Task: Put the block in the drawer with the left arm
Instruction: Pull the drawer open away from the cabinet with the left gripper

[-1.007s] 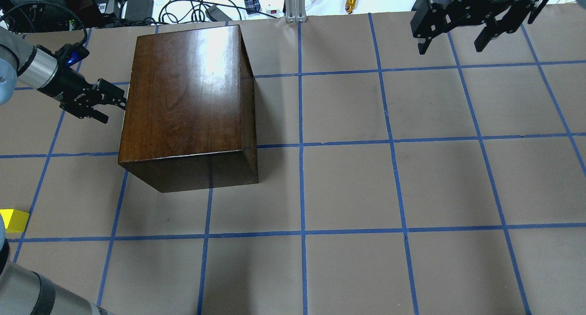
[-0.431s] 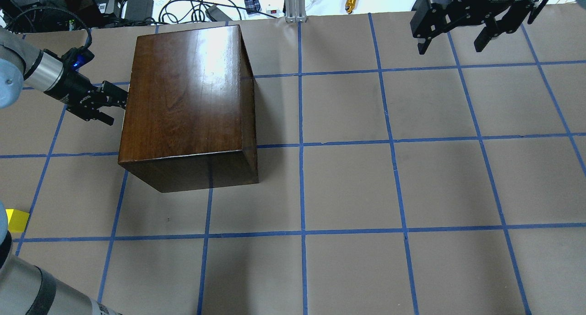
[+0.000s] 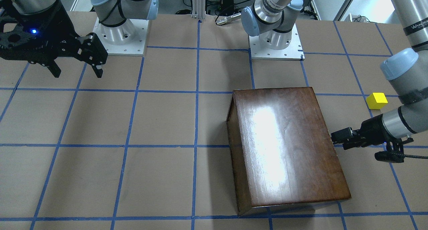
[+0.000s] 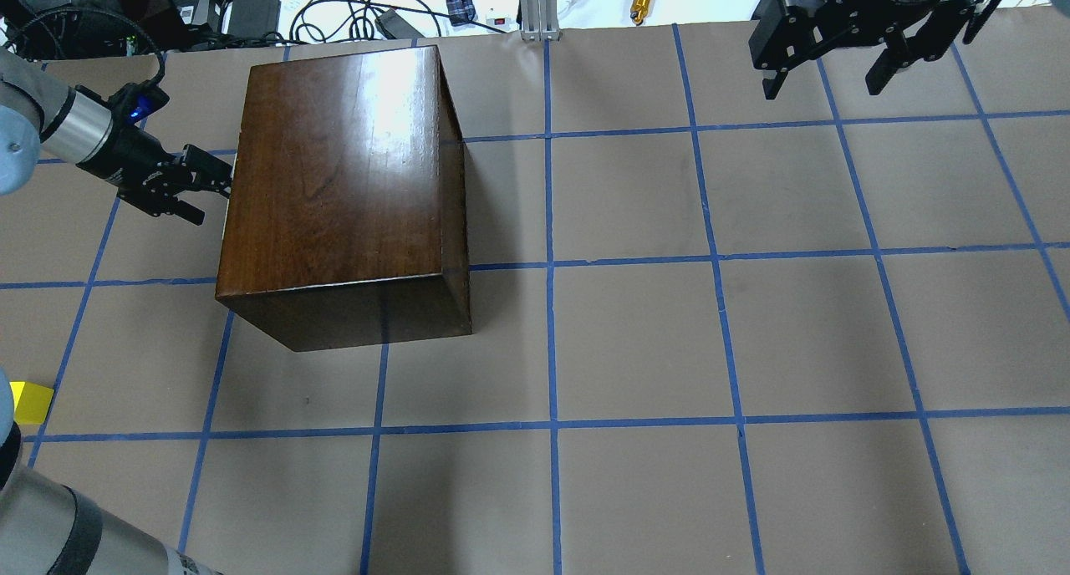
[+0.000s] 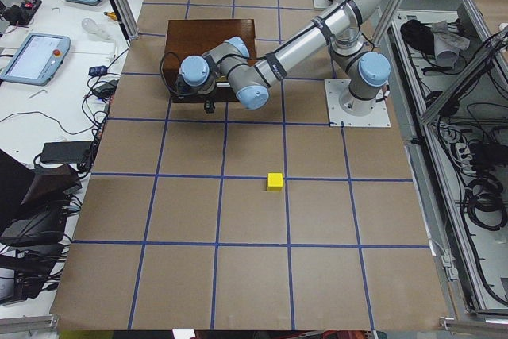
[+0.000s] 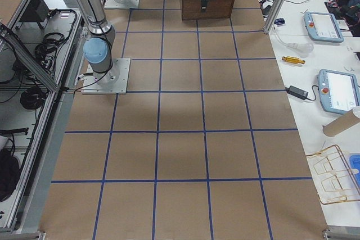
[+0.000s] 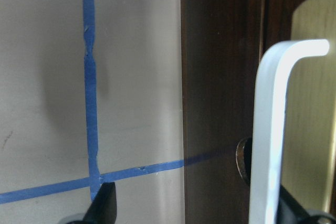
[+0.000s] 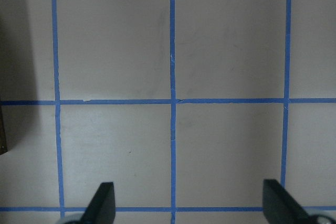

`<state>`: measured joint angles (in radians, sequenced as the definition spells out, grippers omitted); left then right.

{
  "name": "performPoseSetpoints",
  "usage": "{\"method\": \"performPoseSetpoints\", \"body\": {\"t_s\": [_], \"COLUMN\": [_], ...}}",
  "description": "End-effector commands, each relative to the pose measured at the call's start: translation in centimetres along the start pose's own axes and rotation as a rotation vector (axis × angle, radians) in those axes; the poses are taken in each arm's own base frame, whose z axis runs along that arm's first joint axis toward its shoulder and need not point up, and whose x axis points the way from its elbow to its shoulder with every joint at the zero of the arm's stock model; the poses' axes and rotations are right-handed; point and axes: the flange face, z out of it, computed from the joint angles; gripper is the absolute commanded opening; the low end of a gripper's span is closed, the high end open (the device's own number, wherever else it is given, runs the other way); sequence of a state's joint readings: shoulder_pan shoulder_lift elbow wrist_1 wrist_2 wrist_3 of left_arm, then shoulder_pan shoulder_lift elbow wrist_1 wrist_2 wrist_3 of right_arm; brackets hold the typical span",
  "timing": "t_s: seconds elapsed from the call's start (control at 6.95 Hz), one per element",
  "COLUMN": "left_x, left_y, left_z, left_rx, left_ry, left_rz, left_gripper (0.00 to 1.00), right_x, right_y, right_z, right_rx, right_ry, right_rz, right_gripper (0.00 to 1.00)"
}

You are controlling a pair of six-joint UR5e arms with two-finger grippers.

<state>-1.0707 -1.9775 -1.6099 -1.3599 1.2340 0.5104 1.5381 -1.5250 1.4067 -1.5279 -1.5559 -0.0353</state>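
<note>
The yellow block (image 4: 32,401) (image 3: 377,100) (image 5: 275,182) lies on the table, well apart from the dark-brown cabinet (image 4: 334,174) (image 3: 287,146). The drawer front (image 7: 220,77) is flush with the cabinet, so the drawer is shut. My left gripper (image 4: 212,197) (image 3: 335,140) is open and pressed up close to that face. In the left wrist view the metal pull (image 7: 268,129) stands between its fingertips (image 7: 105,205), close to the right-hand one. My right gripper (image 4: 827,78) (image 3: 77,71) (image 8: 191,208) hangs open and empty over the far right of the table.
The brown table surface (image 4: 635,341) carries a blue tape grid. Cables and devices lie beyond its far edge (image 4: 359,15). The two arm bases (image 3: 276,42) stand at the robot's side. My left arm's elbow (image 4: 50,525) partly covers the block in the overhead view.
My left gripper has edged closer to the cabinet's drawer face and slightly toward the far side. The right gripper, cabinet and block have stayed put.
</note>
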Motion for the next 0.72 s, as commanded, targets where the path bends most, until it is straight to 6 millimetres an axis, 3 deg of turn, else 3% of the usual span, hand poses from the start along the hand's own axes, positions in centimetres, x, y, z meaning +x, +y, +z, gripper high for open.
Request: {"method": "performPoseSetpoints", "body": {"t_s": [0.0, 0.29, 0.58], "left_x": [-0.6, -1.0, -4.7], "left_y": [0.0, 0.4, 1.5], "left_z": [-0.4, -1.4, -3.0], "left_rx": [-0.004, -0.016, 0.0], "left_ry": [-0.074, -0.134, -0.145], "left_rz": [0.012, 0.012, -0.039], "left_gripper": [1.0, 1.0, 1.0], "right_x": [0.0, 0.0, 0.1], "right_y": [0.0, 0.0, 0.0], "right_z": [0.0, 0.0, 0.0], "right_rx": [0.0, 0.0, 0.0], "right_ry": [0.001, 0.001, 0.001], "right_rz": [0.0, 0.0, 0.001], "right_gripper": [1.0, 1.0, 1.0]}}
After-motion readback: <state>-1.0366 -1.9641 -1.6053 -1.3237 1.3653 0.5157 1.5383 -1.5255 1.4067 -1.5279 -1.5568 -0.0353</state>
